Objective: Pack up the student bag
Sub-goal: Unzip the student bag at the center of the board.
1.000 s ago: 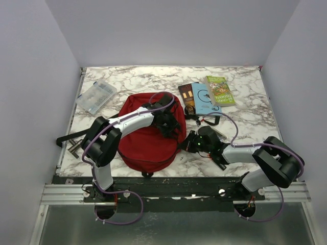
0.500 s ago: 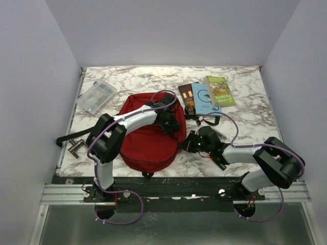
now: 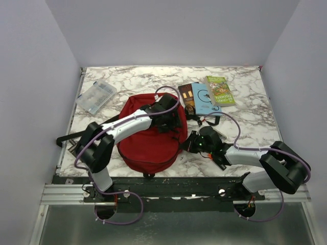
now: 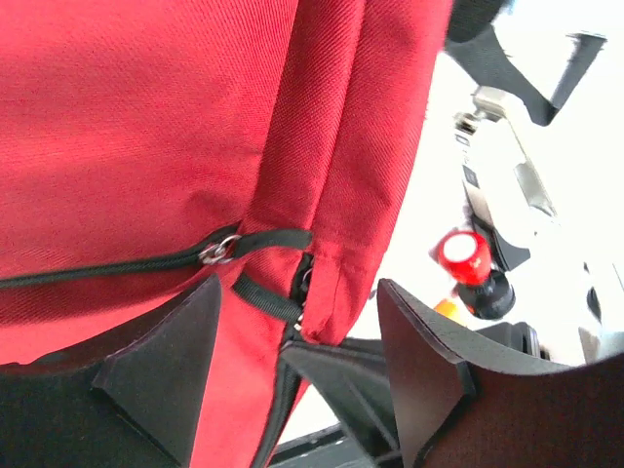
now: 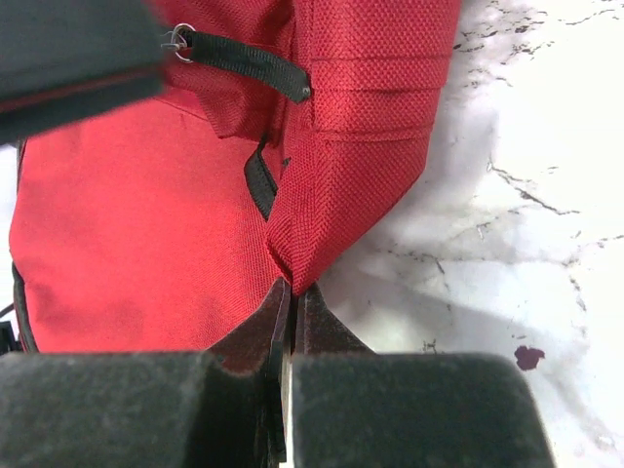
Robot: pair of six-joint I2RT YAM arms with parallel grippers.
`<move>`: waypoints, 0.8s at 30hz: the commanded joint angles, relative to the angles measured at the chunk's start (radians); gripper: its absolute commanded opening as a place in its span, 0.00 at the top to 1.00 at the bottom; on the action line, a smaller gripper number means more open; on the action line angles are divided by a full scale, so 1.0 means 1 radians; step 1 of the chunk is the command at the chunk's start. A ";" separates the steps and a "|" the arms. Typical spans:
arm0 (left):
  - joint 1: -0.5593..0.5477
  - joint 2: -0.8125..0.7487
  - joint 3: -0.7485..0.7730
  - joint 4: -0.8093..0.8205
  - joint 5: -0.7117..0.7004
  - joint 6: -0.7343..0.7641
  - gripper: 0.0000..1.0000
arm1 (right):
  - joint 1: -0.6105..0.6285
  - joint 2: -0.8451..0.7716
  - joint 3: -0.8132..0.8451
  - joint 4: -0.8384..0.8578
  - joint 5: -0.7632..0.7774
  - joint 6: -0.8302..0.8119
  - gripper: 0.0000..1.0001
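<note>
Top external: one student bag [image 3: 149, 144], seemingly three books [image 3: 203, 99].

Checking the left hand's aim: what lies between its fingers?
In the left wrist view: the seam edge of the student bag and its black zipper pull strap, between the fingers of the open left hand.

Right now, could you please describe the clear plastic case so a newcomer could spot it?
On the marble table, find the dark red backpack in the middle. Toward the far-left corner from it lies the clear plastic case, the only see-through item; the books lie far right.
</note>
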 commanded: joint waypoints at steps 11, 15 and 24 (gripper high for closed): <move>0.147 -0.552 -0.381 0.167 0.201 0.281 0.14 | 0.001 -0.249 0.237 -0.465 0.096 -0.343 0.46; 0.165 -0.635 -0.448 0.192 0.271 0.287 0.11 | 0.001 -0.191 0.318 -0.412 0.119 -0.466 0.45; 0.129 -0.667 -0.648 0.346 0.405 0.206 0.11 | -0.013 0.053 0.478 -0.419 0.029 -0.784 0.45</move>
